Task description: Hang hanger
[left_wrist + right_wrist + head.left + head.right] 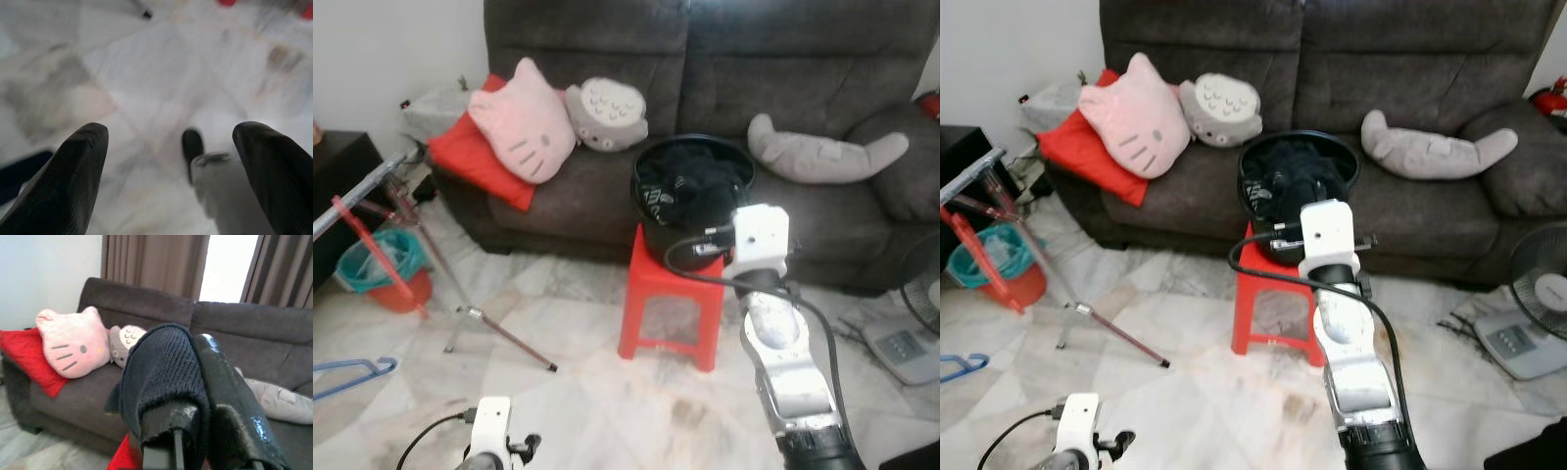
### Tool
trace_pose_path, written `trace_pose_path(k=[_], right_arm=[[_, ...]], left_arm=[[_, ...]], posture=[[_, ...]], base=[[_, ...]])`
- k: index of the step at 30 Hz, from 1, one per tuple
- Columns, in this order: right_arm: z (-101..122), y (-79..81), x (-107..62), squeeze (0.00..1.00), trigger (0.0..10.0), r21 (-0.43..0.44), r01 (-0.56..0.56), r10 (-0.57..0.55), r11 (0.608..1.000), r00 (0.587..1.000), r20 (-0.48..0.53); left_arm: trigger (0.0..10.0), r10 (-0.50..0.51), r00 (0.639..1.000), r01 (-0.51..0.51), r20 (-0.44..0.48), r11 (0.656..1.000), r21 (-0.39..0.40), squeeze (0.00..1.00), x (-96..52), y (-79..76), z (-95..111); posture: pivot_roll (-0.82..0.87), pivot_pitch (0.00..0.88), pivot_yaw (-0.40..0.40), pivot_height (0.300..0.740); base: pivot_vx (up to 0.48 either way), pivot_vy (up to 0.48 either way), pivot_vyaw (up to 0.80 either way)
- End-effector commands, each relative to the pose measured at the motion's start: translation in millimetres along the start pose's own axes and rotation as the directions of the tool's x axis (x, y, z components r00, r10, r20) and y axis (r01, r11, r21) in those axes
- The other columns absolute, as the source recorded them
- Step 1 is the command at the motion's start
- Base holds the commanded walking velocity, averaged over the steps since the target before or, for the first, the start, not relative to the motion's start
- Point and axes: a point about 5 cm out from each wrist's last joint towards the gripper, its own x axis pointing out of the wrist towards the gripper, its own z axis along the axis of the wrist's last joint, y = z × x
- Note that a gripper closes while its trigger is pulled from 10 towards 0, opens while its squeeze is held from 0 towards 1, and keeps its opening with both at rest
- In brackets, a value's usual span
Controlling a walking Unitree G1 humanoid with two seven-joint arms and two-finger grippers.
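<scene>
The right arm [783, 362] reaches forward and up from the lower right, its white wrist block level with the front of a black basket [693, 191] that sits on a red stool [671, 294]. The right hand [195, 396] is clamped on a dark knit garment [161, 367], which drapes over one finger [168, 431] and hangs between the two. In the head views that hand is hidden behind the wrist block, so where exactly it meets the basket's dark clothes cannot be told.

The left arm [492, 431] hangs low at the bottom edge, over the pale tiled floor [597, 401]. The left hand [171, 166] points down at the floor with its fingers [73, 176] spread well apart and nothing between them; a blurred pale cylinder with a dark tip lies past them, perhaps part of the robot itself.

A blue hanger [347, 377] hangs above the floor at the far left, cut off by the frame edge, well apart from both hands. Near it stands a metal rack [421, 245] with red and silver legs, and behind that a teal bin [372, 259].

Behind the stool is a dark grey sofa [783, 59] carrying a pink cat cushion [519, 122], a red cushion [475, 157], a grey round plush [605, 113] and a long grey plush [822, 152]. A fan [915, 294] stands at the right.
</scene>
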Motion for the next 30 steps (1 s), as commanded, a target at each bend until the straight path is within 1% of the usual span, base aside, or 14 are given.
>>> trace_pose_path(k=[1,5,8,13,17,18,19,20,22,24,25,26,28,30], right_arm=[[3,-6.7,2.2,0.00,10.0,-0.003,0.015,-0.015,1.000,1.000,0.015],[3,-8.4,3.0,0.00,10.0,-0.012,0.017,-0.017,1.000,1.000,0.017],[-5,-12.9,2.8,0.00,10.0,-0.026,0.022,-0.022,0.999,1.000,-0.008],[-37,-17.9,-2.9,0.00,10.0,-0.017,0.000,-0.003,1.000,0.988,-0.155],[-69,-21.0,-12.5,0.00,10.0,-0.008,-0.003,0.000,1.000,0.954,-0.298],[-69,-21.0,-12.5,0.00,10.0,-0.008,-0.003,0.000,1.000,0.954,-0.298],[-94,-24.4,-23.0,0.00,10.0,-0.001,0.008,-0.008,1.000,0.913,-0.408],[-94,-24.4,-23.0,0.00,10.0,-0.001,0.008,-0.008,1.000,0.913,-0.408],[-112,-27.3,-33.0,0.00,10.0,0.006,0.018,-0.013,1.000,0.876,-0.482],[-133,-32.9,-46.9,0.00,10.0,0.038,0.074,-0.040,0.997,0.827,-0.560],[-133,-32.9,-46.9,0.00,10.0,0.038,0.074,-0.040,0.997,0.827,-0.560],[-146,-36.2,-58.4,0.00,10.0,0.057,0.115,-0.056,0.992,0.791,-0.609],[-150,-37.3,-63.1,0.00,10.0,0.084,0.156,-0.069,0.984,0.776,-0.627],[-150,-36.6,-63.3,0.00,10.0,0.102,0.172,-0.071,0.980,0.777,-0.625]], left_arm=[[10.0,0.004,1.000,-0.004,-0.026,1.000,0.008,0.00,-1.2,0.8,-6],[10.0,0.004,1.000,-0.004,-0.023,1.000,0.011,0.00,-1.0,0.4,-5],[10.0,0.007,1.000,-0.006,-0.020,1.000,0.016,0.00,-0.9,0.7,-4],[10.0,0.011,1.000,-0.011,-0.018,1.000,0.021,0.00,-1.2,2.9,-4],[10.0,0.010,1.000,-0.009,-0.017,1.000,0.024,0.00,-1.1,2.9,-4],[10.0,0.010,1.000,-0.009,-0.017,1.000,0.024,0.00,-1.1,2.9,-4],[10.0,0.009,1.000,-0.009,-0.016,1.000,0.026,0.00,-0.9,2.2,-3],[10.0,0.009,1.000,-0.009,-0.016,1.000,0.026,0.00,-0.9,2.2,-3],[10.0,0.008,1.000,-0.008,-0.015,1.000,0.027,0.00,-0.8,1.6,-3],[10.0,0.009,1.000,-0.009,-0.013,1.000,0.025,0.00,-0.7,1.4,-3],[10.0,0.009,1.000,-0.009,-0.013,1.000,0.025,0.00,-0.7,1.4,-3],[10.0,0.012,1.000,-0.011,-0.013,1.000,0.024,0.00,-0.9,1.7,-3],[10.0,0.013,1.000,-0.013,-0.011,1.000,0.021,0.00,-1.2,2.8,-4],[10.0,0.018,1.000,-0.018,0.002,1.000,0.004,0.00,-1.7,5.8,-2]], posture=[[-0.13,0.013,0.069,0.740],[-0.13,0.013,0.069,0.740],[-0.12,0.014,0.070,0.740],[-0.12,0.015,0.071,0.740],[-0.12,0.016,0.077,0.740],[-0.12,0.016,0.077,0.740],[-0.12,0.016,0.077,0.740],[-0.12,0.016,0.077,0.740],[-0.11,0.016,0.075,0.740],[-0.10,0.016,0.074,0.740],[-0.10,0.016,0.074,0.740],[-0.10,0.016,0.073,0.740],[-0.09,0.014,0.078,0.740],[-0.09,0.010,0.087,0.740]], base=[[-0.424,0.000,0.00],[-0.345,0.000,0.00],[0.000,0.000,0.00],[0.000,0.000,0.00],[0.000,0.000,0.00],[0.000,0.000,0.00],[0.000,0.000,0.00],[0.000,0.000,0.00],[0.000,0.000,0.00],[0.000,0.000,0.00],[0.000,0.000,0.00],[0.000,0.000,0.00],[0.000,0.000,0.00],[0.000,0.000,0.00]])
